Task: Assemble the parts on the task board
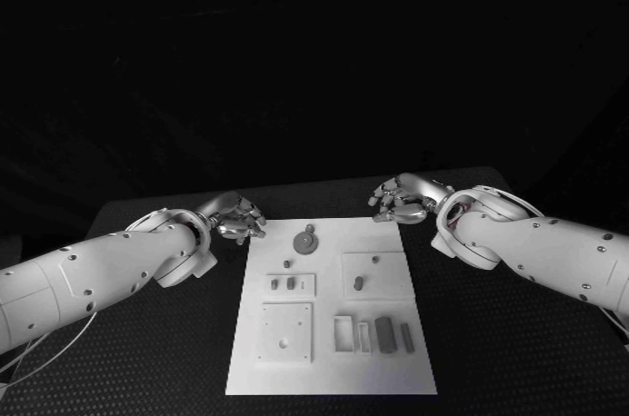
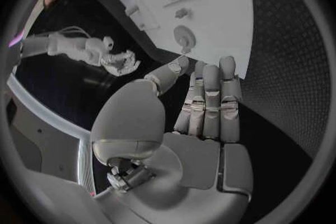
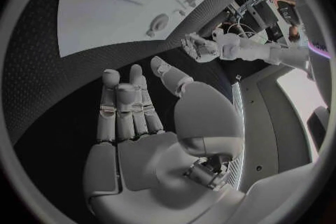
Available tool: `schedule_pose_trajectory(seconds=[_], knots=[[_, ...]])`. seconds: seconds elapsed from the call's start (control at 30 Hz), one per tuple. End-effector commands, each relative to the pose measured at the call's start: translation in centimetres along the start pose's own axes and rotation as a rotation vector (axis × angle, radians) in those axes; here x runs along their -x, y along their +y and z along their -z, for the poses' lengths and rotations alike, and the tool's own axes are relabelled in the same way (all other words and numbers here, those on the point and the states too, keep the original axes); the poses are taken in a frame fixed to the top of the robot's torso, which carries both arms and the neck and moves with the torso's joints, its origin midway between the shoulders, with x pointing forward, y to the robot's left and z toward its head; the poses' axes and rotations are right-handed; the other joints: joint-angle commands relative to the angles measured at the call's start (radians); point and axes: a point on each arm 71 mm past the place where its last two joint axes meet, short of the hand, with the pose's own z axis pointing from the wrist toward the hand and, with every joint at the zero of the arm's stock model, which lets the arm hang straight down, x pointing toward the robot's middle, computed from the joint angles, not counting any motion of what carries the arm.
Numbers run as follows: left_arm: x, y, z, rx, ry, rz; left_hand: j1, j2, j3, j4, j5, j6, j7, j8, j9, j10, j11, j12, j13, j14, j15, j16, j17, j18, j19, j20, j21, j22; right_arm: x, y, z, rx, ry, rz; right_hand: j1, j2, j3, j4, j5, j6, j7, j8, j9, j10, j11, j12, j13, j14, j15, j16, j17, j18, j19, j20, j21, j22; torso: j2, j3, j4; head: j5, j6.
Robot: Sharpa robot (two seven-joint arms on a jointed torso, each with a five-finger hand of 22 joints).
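1 task board (image 1: 334,375), 2 robot hands (image 1: 236,218)

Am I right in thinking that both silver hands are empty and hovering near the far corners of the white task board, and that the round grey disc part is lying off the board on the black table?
Not quite: the round grey disc part lies on the white task board, near its far edge, as the head view shows. The rest holds: the left hand and right hand are empty, near the board's far corners.

Grey parts (image 1: 384,331) flat on white task board (image 1: 328,380)
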Motion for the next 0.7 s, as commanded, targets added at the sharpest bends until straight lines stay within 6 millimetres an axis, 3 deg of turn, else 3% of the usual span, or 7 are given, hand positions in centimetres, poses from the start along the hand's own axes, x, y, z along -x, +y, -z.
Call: schedule_pose_trajectory(seconds=[0.03,0.23,0.37,0.47,0.7], knots=[[0.5,-0.3,0.2,-0.022,-0.031,0.355,-0.019,0.001,-0.021,-0.005,0.0,-0.007,0.004,0.005,-0.002,-0.017,0.006,0.005,0.0,-0.017,0.006,-0.047,-0.02,0.032,-0.023,0.005,-0.037,-0.025,-0.9,0.4,0.5,0.054,0.069,0.146,0.01,-0.007,-0.001,-0.003,0.001,0.032,0.019,0.013,0.004,0.027,0.004,-0.088,-0.065,0.013,0.003,-0.008,0.003,0.005,0.013,-0.002,-0.007,-0.001,0.0,-0.0014,-0.0023,-0.002,0.003],[0.5,-0.5,0.5,-0.052,-0.007,0.588,-0.065,0.02,-0.064,-0.014,-0.002,-0.013,-0.001,0.015,-0.004,-0.052,0.031,-0.007,-0.01,-0.096,0.049,-0.217,-0.088,0.001,-0.119,0.042,-0.155,-0.104,-2.4,0.6,1.4,0.076,0.127,0.29,0.03,-0.007,-0.008,-0.002,-0.001,0.054,0.007,0.034,0.013,0.088,0.013,-0.218,-0.162,0.044,0.011,-0.013,0.01,0.005,0.033,-0.008,-0.008,0.001,0.0,-0.002,-0.002,-0.01,0.004],[0.3,-0.9,0.5,-0.08,0.011,0.6,-0.082,0.028,-0.091,-0.022,0.0,-0.022,-0.004,0.018,-0.006,-0.067,0.04,-0.023,-0.024,-0.121,0.082,-0.317,-0.12,-0.001,-0.159,0.072,-0.215,-0.15,-3.5,0.5,1.8,0.071,0.151,0.349,0.032,-0.007,-0.009,-0.002,-0.002,0.062,0.003,0.039,0.015,0.114,0.01,-0.243,-0.182,0.062,0.009,-0.013,0.011,0.005,0.044,-0.012,-0.008,0.0,0.0,-0.0026,-0.0004,-0.012,0.005],[0.1,-1.1,0.6,-0.086,0.02,0.603,-0.085,0.032,-0.102,-0.021,-0.002,-0.024,-0.003,0.021,-0.008,-0.066,0.041,-0.027,-0.031,-0.126,0.093,-0.355,-0.127,0.001,-0.169,0.084,-0.236,-0.167,-4.3,0.4,1.9,0.061,0.164,0.386,0.033,-0.01,-0.01,-0.002,-0.001,0.068,0.001,0.042,0.015,0.129,0.009,-0.253,-0.191,0.07,0.007,-0.014,0.011,0.005,0.049,-0.014,-0.01,0.0,0.001,-0.0024,0.0006,-0.012,0.006],[0.2,-1.0,0.6,-0.085,0.016,0.602,-0.083,0.038,-0.111,-0.019,-0.002,-0.023,0.001,0.025,-0.01,-0.056,0.039,-0.027,-0.036,-0.111,0.096,-0.382,-0.125,0.007,-0.16,0.089,-0.247,-0.179,-5.8,0.0,2.2,0.051,0.171,0.436,0.03,-0.017,-0.012,-0.001,-0.001,0.074,-0.001,0.044,0.015,0.152,0.006,-0.273,-0.207,0.078,0.005,-0.02,0.012,0.005,0.055,-0.016,-0.014,-0.002,0.002,-0.0017,0.0001,-0.006,0.005]])
